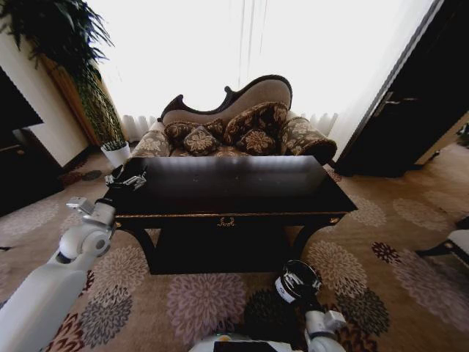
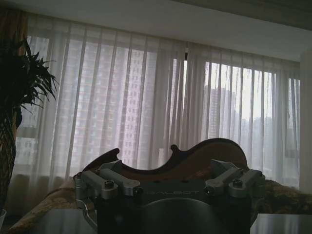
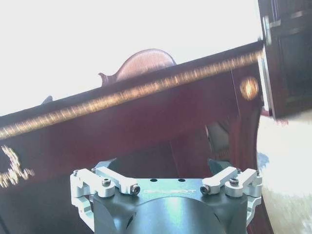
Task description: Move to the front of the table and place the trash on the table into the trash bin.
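Note:
The dark glossy table (image 1: 234, 187) stands straight ahead, with a gold ornament at the middle of its front edge, and its top looks bare. The trash is out of view, and the trash bin is on the carpet by my right gripper. My left arm reaches forward, and the left gripper (image 1: 126, 178) hovers over the table's front left corner. Its body (image 2: 170, 195) faces the sofa and the curtains. Low in front of the table, right of centre, hangs my right gripper (image 1: 297, 281). The right wrist view has it (image 3: 168, 191) pointing at the table's gold-trimmed front rail (image 3: 146, 112) from below the top.
A carved sofa (image 1: 234, 121) with patterned cushions stands close behind the table. A white plant pot (image 1: 116, 152) and a tall plant (image 1: 66, 44) are at the back left. A dark door (image 1: 410, 110) is on the right. Patterned carpet (image 1: 205, 301) lies between me and the table.

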{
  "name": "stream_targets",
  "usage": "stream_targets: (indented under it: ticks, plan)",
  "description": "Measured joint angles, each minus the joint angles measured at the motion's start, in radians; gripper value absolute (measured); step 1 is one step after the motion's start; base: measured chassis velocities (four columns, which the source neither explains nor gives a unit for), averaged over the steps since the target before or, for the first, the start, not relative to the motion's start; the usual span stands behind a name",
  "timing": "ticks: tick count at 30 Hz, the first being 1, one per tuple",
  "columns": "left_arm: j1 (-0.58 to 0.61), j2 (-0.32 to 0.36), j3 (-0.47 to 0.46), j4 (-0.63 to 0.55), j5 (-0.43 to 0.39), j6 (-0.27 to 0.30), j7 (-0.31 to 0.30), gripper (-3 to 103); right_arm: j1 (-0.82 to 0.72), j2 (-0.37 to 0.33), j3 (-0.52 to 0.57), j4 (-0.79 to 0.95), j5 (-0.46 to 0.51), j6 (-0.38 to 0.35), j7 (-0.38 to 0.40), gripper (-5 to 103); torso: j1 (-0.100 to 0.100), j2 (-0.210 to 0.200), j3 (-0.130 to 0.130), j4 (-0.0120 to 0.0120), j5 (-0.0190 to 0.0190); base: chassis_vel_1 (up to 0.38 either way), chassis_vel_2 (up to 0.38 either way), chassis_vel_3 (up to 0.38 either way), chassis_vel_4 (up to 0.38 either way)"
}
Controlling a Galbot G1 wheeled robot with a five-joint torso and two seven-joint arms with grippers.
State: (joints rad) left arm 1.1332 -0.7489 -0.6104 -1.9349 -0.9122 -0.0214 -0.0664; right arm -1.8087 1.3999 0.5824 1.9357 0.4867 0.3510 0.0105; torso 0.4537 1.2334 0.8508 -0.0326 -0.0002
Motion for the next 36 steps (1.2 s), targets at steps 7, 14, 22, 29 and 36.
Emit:
stream_targets:
  ticks: [7,14,22,29,36]
  plan:
    - [0.0,0.0,0.0,0.0,0.0,0.0,0.0,100,0.0,-0.007,0.053,0.079,-0.041,0.007,-0.005,100,0.0,0.0,0.0,0.0001,0.0,0.0,0.0,0.0,0.0]
    - [0.0,0.0,0.0,0.0,0.0,0.0,0.0,100,0.03,-0.082,0.121,0.17,0.02,-0.05,0.0,100,0.0,0.0,0.0,0.0001,0.0,0.0,0.0,0.0,0.0]
    - [0.0,0.0,0.0,0.0,0.0,0.0,0.0,100,0.148,-0.248,0.144,0.213,0.072,-0.141,0.019,100,0.0,0.0,0.0,0.0,0.0001,0.0,0.0,0.0,0.0]
    - [0.0,0.0,0.0,0.0,0.0,0.0,0.0,100,0.312,-0.466,0.113,0.123,0.128,-0.195,0.045,100,0.0,0.0,0.0,0.0002,0.0003,0.0,0.0,0.0,0.0]
    - [0.0,0.0,0.0,0.0,0.0,0.0,0.0,100,0.446,-0.567,0.034,0.013,0.185,-0.217,0.068,100,0.0,0.0,0.0,0.0002,0.0001,0.0,0.0,0.0,0.0]
